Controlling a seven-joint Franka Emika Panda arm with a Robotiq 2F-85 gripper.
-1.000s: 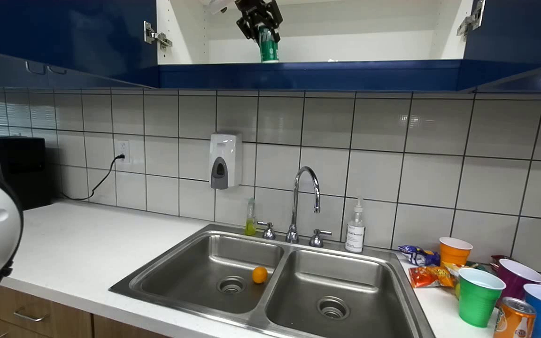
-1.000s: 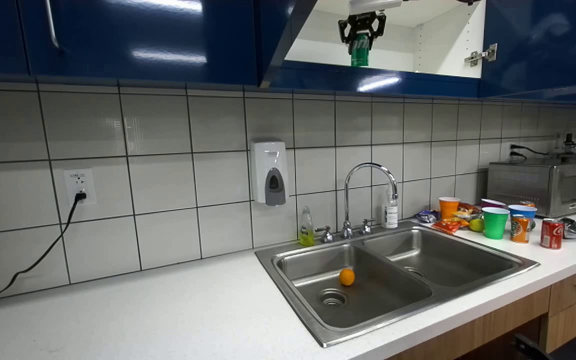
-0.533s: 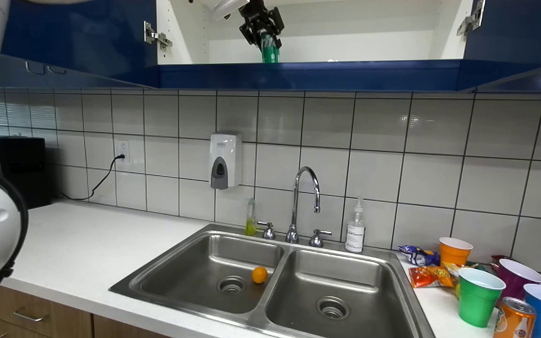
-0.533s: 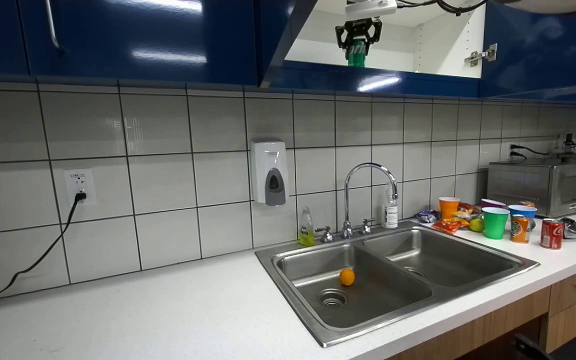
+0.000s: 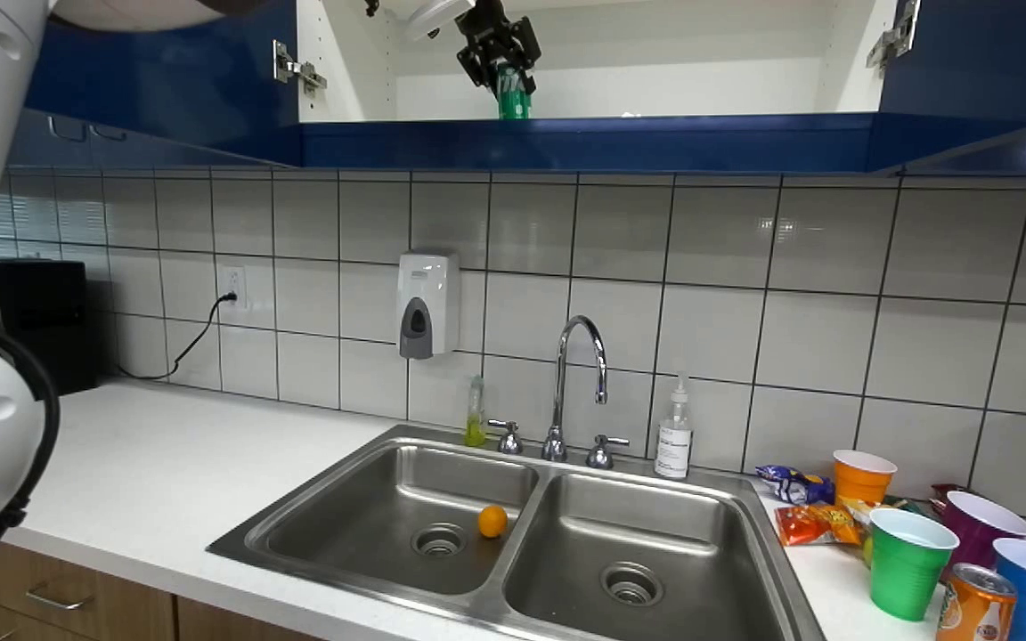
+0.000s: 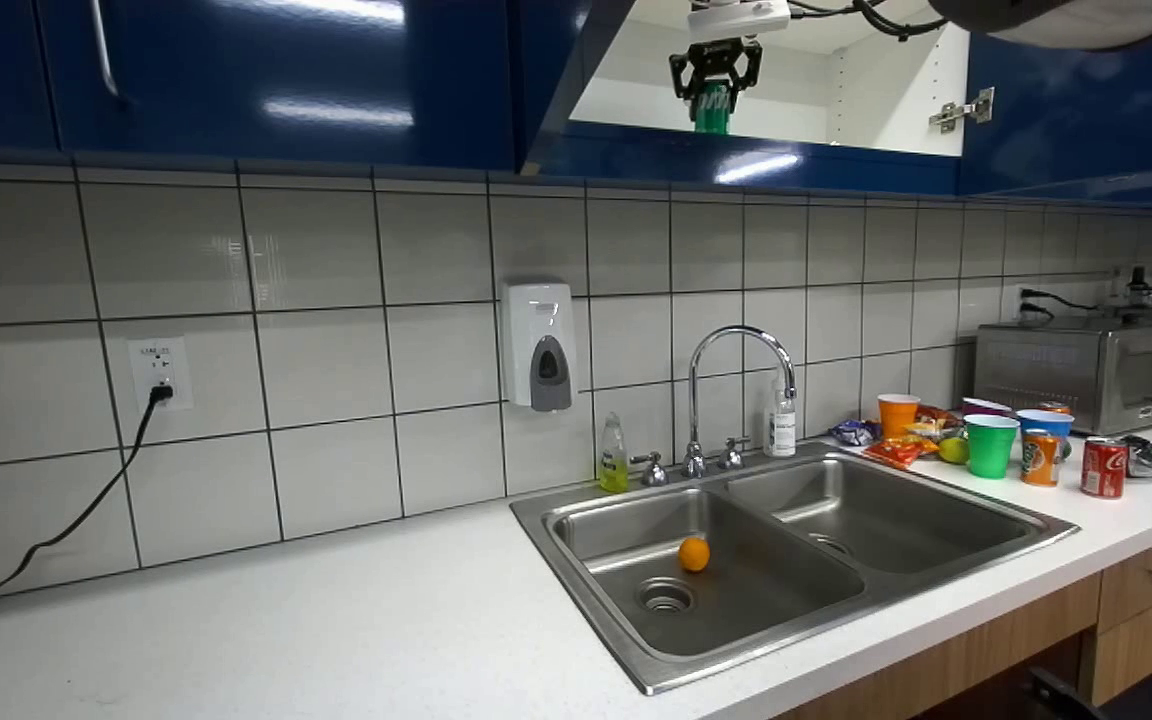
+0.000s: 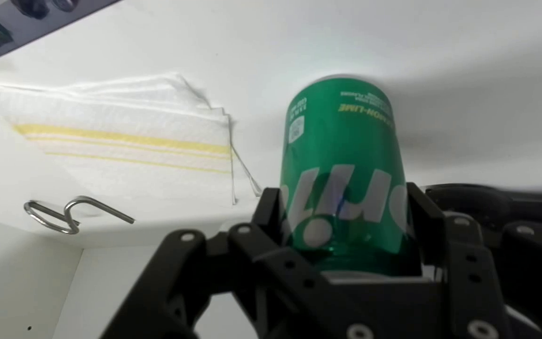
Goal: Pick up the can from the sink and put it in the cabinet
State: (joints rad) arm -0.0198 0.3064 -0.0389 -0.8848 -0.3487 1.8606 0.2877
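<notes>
Okay, your pincer (image 7: 344, 202) is closed in on the green can (image 7: 341, 136), its fingers (image 7: 269, 207) against opposite sides, so it is only as wide as the can and has it gripped. You have that can roughly upright inside the blue cabinet (image 5: 602, 144), behind the front edge, which hides its base in both exterior views; you cannot tell whether it touches the shelf (image 7: 233, 42). In the wrist view you can see folded napkins (image 7: 125, 113) lying on that shelf, apart from the can, with a bent wire (image 7: 111, 210) near them.

Below, you have the sink (image 6: 756, 610), with a small orange ball (image 6: 694, 554) lying in one of its two basins. Beside that sink, your surface (image 6: 336, 620) carries a green cup (image 6: 989, 447), an orange drink can (image 6: 1040, 458), a red drink can (image 6: 1104, 467) and some snack bags (image 5: 807, 525). A tap (image 5: 559, 392) and a pump bottle (image 5: 674, 445) stand along the sink's back edge, and you have a soap dispenser (image 5: 429, 285) mounted on the tiled wall (image 5: 709, 231).
</notes>
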